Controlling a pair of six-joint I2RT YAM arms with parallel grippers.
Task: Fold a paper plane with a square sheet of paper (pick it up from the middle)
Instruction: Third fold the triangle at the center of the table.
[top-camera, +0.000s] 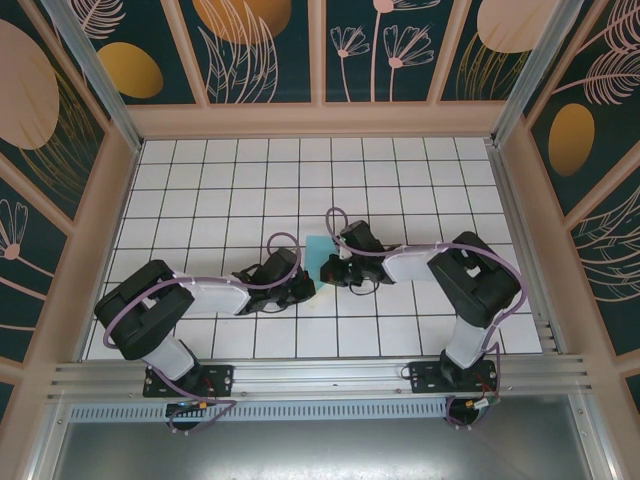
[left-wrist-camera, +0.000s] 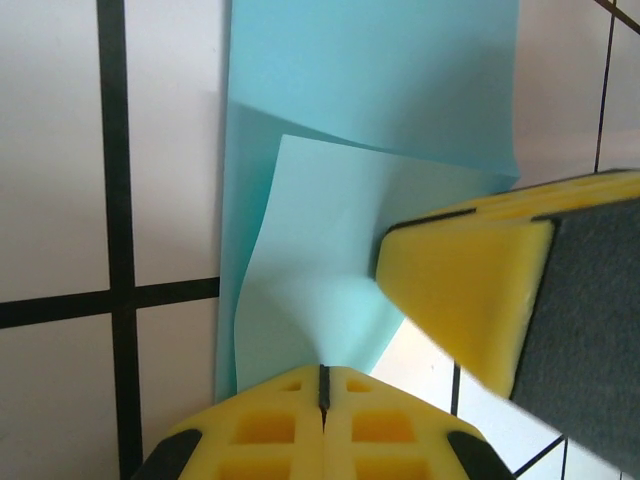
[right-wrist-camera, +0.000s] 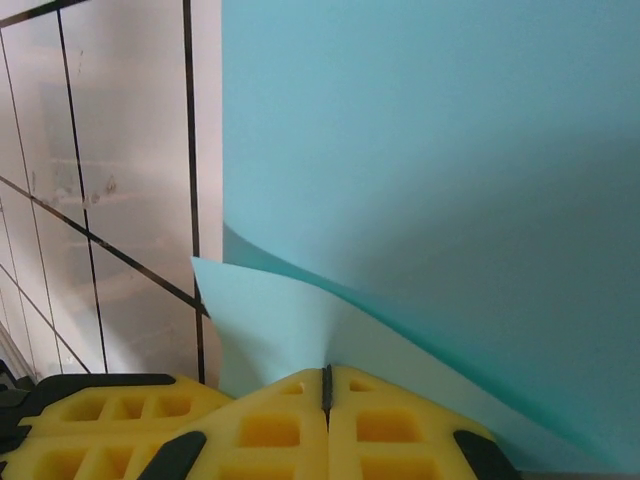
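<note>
Light-blue square sheet of paper (left-wrist-camera: 370, 110) is lying on the white gridded table (left-wrist-camera: 60, 200), one flap curling up; left gripper (left-wrist-camera: 322, 374) and right gripper (right-wrist-camera: 326, 374) are each pinching it.

Count log. Sheet (top-camera: 316, 248), light-blue paper: 1. Arms: 2, left arm (top-camera: 200, 292) and right arm (top-camera: 440, 262). Grippers: 2, left gripper (top-camera: 306, 286) and right gripper (top-camera: 328, 270). Each has 2 yellow fingers (left-wrist-camera: 270, 425), 4 in all. Purple cables (top-camera: 285, 240): 2, one per arm. Table (top-camera: 250, 190), white grid tiles: 1. Patterned walls (top-camera: 260, 50): 3.
</note>
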